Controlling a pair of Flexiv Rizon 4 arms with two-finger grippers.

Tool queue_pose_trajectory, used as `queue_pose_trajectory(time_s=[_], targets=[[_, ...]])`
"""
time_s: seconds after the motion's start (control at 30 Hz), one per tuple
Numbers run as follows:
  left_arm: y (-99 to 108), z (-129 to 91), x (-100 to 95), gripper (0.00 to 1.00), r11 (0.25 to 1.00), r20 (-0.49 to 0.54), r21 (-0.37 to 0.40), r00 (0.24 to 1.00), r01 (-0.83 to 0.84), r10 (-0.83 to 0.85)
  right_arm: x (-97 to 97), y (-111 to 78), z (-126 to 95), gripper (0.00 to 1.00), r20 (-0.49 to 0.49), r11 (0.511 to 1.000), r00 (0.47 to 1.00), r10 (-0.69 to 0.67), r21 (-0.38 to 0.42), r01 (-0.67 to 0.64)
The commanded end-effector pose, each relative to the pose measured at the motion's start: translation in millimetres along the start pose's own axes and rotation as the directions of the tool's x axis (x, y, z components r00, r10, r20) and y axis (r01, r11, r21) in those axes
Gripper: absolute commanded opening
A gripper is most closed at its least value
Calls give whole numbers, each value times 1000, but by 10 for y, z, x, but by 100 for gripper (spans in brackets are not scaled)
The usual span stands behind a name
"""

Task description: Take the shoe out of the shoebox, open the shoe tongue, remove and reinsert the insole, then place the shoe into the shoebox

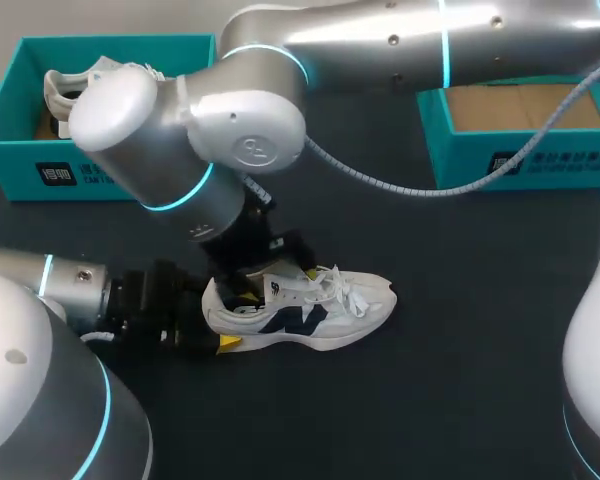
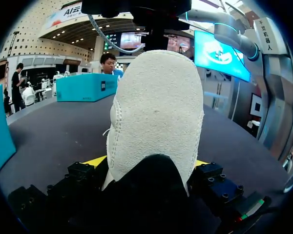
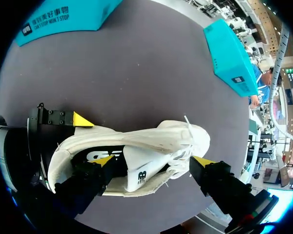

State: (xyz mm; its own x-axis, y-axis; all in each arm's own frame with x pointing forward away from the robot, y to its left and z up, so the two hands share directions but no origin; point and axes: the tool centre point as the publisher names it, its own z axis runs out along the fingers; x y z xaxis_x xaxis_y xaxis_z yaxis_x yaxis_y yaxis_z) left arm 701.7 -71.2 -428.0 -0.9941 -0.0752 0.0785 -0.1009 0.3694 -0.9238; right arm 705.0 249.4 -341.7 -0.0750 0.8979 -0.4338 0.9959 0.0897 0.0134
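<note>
The white shoe (image 1: 332, 312) lies near the middle of the table (image 1: 460, 390), toe toward the right edge. The left gripper (image 2: 147, 163) clamps its heel, with a yellow tip pressed against each side. The right gripper (image 3: 154, 161) hangs over the shoe with its fingers spread wide. One tip sits inside the opening and the other just beside the laces, pinching nothing. A teal box (image 1: 110, 170) at the far left corner holds another shoe (image 1: 52, 85). A second box (image 1: 525, 160) stands by the far right corner.
</note>
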Motion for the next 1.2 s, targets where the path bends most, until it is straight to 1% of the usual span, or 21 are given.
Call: queue_pose_trajectory(time_s=[0.03, 0.27, 0.43, 0.6, 0.63, 0.67, 0.7, 0.73, 0.77, 0.8, 0.87, 0.93, 0.97, 1.0, 1.03, 1.2], targets=[[63, 60, -53, 0, 1000, 1, -3, 1000, 0, 0, 25, -65, 65, 100, 96, 955, 950, 297, -12, -297], [63, 60, -53, 0, 1000, 1, -3, 1000, 0, 0, -131, -83, 97, 100, 121, 949, 942, 312, -1, -315], [63, 60, -53, 0, 1000, 1, -3, 1000, 0, 0, -259, -110, 53, 100, 131, 945, 937, 324, -6, -327], [63, 60, -53, 0, 1000, 1, -3, 1000, 0, 0, -335, -126, 2, 100, 135, 941, 932, 337, -15, -338], [63, 60, -53, 0, 1000, 1, -3, 1000, 0, 0, -344, -130, -7, 96, 134, 938, 929, 346, -17, -346], [63, 60, -53, 0, 1000, 1, -3, 1000, 0, 0, -361, -138, -12, 79, 130, 935, 927, 353, -21, -353], [63, 60, -53, 0, 1000, 1, -3, 1000, 0, 0, -371, -143, -17, 65, 129, 934, 925, 356, -21, -357], [63, 60, -53, 0, 1000, 1, -3, 1000, 0, 0, -389, -152, -23, 47, 122, 930, 922, 366, -22, -366], [63, 60, -53, 0, 1000, 1, -3, 1000, 0, 0, -392, -153, -26, 36, 118, 930, 922, 368, -23, -368], [63, 60, -53, 0, 1000, 1, -3, 1000, 0, 0, -404, -155, -40, 16, 114, 930, 923, 367, -21, -368], [63, 60, -53, 0, 1000, 1, -3, 1000, 0, 0, -412, -156, -47, 0, 92, 932, 928, 361, -20, -361], [63, 60, -53, 0, 1000, 1, -3, 1000, 0, 0, -409, -150, -70, 0, 70, 932, 930, 361, -22, -361], [63, 60, -53, 0, 1000, 1, -3, 1000, 0, 0, -422, -156, -13, 0, 52, 935, 934, 355, -21, -354], [63, 60, -53, 0, 1000, 1, -3, 1000, 0, 0, -424, -158, 3, 0, 48, 934, 933, 357, -22, -356], [63, 60, -53, 0, 1000, 1, -3, 1000, 0, 0, -414, -156, 19, 0, 25, 939, 939, 344, -20, -343], [63, 60, -53, 0, 1000, 1, -3, 1000, 0, 0, -376, -130, 41, 0, -15, 950, 950, 312, -24, -312]])
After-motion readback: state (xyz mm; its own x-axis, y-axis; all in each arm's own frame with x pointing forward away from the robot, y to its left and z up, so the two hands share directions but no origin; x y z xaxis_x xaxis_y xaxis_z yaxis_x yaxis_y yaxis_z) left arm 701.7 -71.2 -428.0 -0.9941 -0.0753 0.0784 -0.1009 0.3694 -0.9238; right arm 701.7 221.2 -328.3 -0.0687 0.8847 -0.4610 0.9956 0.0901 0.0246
